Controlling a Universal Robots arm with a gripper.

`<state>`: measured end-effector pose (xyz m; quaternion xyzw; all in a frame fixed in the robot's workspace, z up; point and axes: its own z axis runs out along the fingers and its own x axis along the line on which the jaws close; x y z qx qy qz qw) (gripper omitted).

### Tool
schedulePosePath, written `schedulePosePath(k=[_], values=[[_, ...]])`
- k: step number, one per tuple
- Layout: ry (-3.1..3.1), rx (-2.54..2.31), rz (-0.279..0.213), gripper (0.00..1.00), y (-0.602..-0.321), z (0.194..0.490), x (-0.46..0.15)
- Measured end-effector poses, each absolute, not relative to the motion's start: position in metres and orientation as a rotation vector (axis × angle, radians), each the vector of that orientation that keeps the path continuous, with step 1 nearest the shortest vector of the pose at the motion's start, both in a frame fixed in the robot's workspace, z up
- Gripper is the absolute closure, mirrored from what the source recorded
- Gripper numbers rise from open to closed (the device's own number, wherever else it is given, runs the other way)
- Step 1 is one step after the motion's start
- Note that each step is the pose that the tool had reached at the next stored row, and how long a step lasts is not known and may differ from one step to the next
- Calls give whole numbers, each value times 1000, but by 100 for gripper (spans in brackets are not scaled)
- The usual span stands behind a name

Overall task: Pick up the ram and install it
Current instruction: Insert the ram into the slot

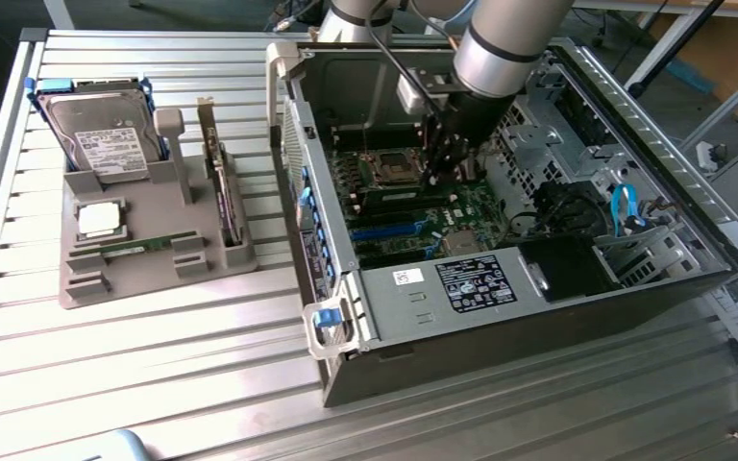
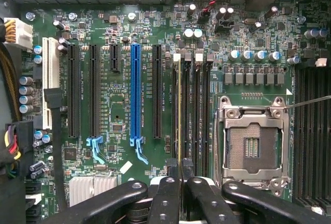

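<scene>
Slatted metal table [image 1: 151, 355] carries everything I'm looking at from my desk. The biggest thing on it is the open computer case [image 1: 498, 288], and the arm [image 1: 504, 48] reaches down into it, with the gripper [image 1: 444, 173] low over the motherboard [image 2: 121, 115].

Well away from the gripper, outside the case toward the exterior view's left, sits the grey parts tray [image 1: 126, 279]. It holds a hard drive [image 1: 107, 144], an upright dark expansion card [image 1: 222, 192], a square silver processor chip [image 1: 97, 219] and a spare stick [image 1: 132, 248] lying flat, all far from the fingers.

Through the wrist camera I see the gripper [image 2: 180, 169] clenched: its two black fingers [image 2: 168, 193] are pressed close, with a thin board edge pinched between them. That edge is the ram [image 2: 179, 105], seen end-on as a narrow yellow-green line. It runs straight out from between the fingertips and lies along the memory slot [image 2: 179, 131] directly beneath them. I cannot tell whether it is seated in that slot or just above it.

To one side of the gripper is the empty processor socket [image 2: 252, 144] with its silver frame, close by. To the other side stands the long blue card slot [image 2: 135, 89], a little further off. The neighbouring memory slots [image 2: 202, 110] lie between the ram and the socket
</scene>
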<state>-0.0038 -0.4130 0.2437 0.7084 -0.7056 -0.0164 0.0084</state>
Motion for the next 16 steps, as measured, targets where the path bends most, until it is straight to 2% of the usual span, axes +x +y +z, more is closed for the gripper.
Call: schedulePosePath(k=[16], values=[[-2205,2214,-50,88,-415,242,-4]])
